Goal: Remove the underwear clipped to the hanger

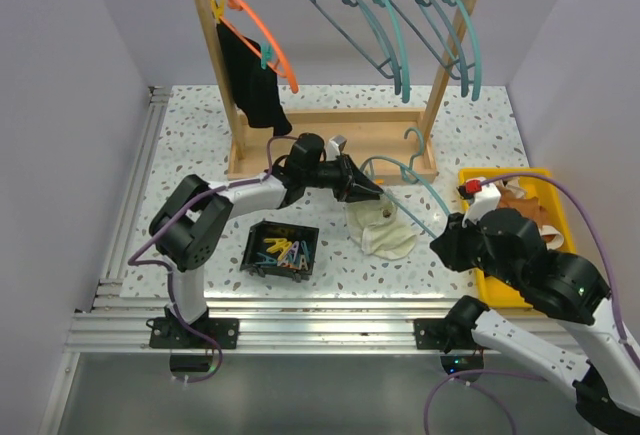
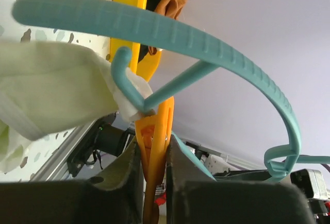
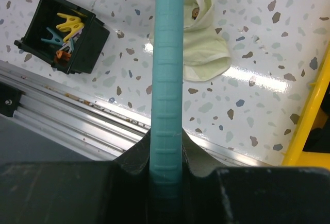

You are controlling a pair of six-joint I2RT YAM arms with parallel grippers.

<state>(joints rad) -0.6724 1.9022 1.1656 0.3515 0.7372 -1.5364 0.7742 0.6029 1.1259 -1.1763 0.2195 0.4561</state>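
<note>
- Right gripper [image 3: 166, 155] sits lowest and closest in the top view; its jaws are pressed onto the bar of a teal hanger [image 3: 167, 80].
- Just left of it on the table [image 1: 180, 135] stands a black bin [image 3: 90, 46] with coloured clips inside.
- Yellow tray [image 1: 505, 173] lies to the right of that gripper, holding brown clothes [image 1: 520, 200].
- Between bin and tray lies the cream brief [image 1: 385, 235], mostly heaped on the table under the teal hanger; the left wrist view shows one edge of it held against the hanger.
- An orange clip [image 2: 154, 131] bites that edge where the hanger's arms meet.
- Left gripper [image 2: 153, 165] reaches in from the left, just above the brief, its jaws pinching the tail of the orange clip.
- Behind both stands a wooden rack [image 1: 350, 115].
- On its rod at the left, the black piece [image 1: 255, 80] hangs from an orange hanger [image 1: 265, 35], well apart from both grippers.
- Further teal hangers [image 1: 400, 25] hang bare on the rod's right part.
</note>
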